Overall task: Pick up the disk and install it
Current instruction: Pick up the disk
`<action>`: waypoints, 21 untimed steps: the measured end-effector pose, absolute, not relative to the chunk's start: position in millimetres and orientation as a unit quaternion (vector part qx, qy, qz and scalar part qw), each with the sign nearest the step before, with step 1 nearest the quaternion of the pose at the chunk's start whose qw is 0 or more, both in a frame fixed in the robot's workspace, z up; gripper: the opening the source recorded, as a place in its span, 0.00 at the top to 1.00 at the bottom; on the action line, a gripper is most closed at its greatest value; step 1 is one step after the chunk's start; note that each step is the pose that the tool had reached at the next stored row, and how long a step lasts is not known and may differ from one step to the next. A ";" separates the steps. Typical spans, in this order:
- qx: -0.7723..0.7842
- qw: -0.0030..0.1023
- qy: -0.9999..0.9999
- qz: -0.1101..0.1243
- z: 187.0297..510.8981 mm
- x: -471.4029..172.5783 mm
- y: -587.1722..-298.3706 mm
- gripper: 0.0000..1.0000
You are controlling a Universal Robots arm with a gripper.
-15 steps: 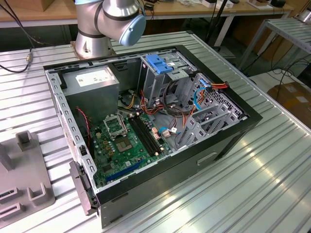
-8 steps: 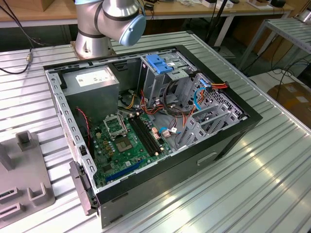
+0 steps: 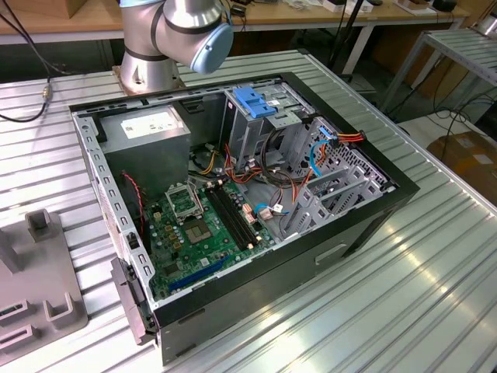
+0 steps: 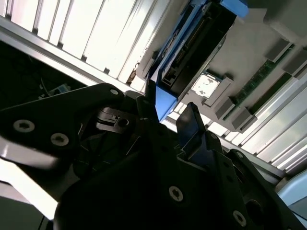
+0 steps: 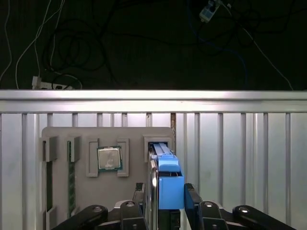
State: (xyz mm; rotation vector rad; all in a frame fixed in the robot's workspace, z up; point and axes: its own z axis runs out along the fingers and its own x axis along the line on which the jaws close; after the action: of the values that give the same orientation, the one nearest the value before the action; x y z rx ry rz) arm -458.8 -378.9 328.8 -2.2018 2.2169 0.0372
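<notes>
The disk [image 5: 170, 179] is a grey metal drive in a bright blue carrier rail, standing on edge in a slot of the grey holder tray [image 5: 62, 136]. In both wrist views my gripper [image 5: 165, 203] straddles its near end, with one black finger [image 5: 141, 199] on each side of the disk and a gap left, so it is not yet shut on the disk. In the second wrist view the disk [image 4: 192, 52] runs away from the gripper [image 4: 168, 112], whose fingertips are parted around its blue end tab. The open computer case [image 3: 233, 186] lies on the table in the exterior view.
The holder tray [image 3: 39, 311] also carries a processor chip [image 5: 109, 158] and memory sticks [image 5: 72, 177]. Inside the case are a motherboard [image 3: 202, 225], a power supply [image 3: 147, 136], loose cables and a tall drive cage with a blue bracket [image 3: 256, 101]. The arm's base [image 3: 171, 39] stands behind the case.
</notes>
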 end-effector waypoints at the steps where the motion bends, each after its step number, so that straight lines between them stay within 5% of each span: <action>1: -0.705 0.008 0.709 0.012 326.7 -459.9 -378.9 0.55; 8: -0.705 0.008 0.709 0.012 307.7 -461.5 -378.9 0.55; 10: -0.705 0.008 0.709 0.012 299.6 -461.5 -378.7 0.63; 21: -0.705 0.008 0.709 0.013 330.8 -460.8 -378.7 0.63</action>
State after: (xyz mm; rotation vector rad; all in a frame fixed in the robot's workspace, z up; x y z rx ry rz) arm -460.8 -378.7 330.8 -2.2029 2.2180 0.0398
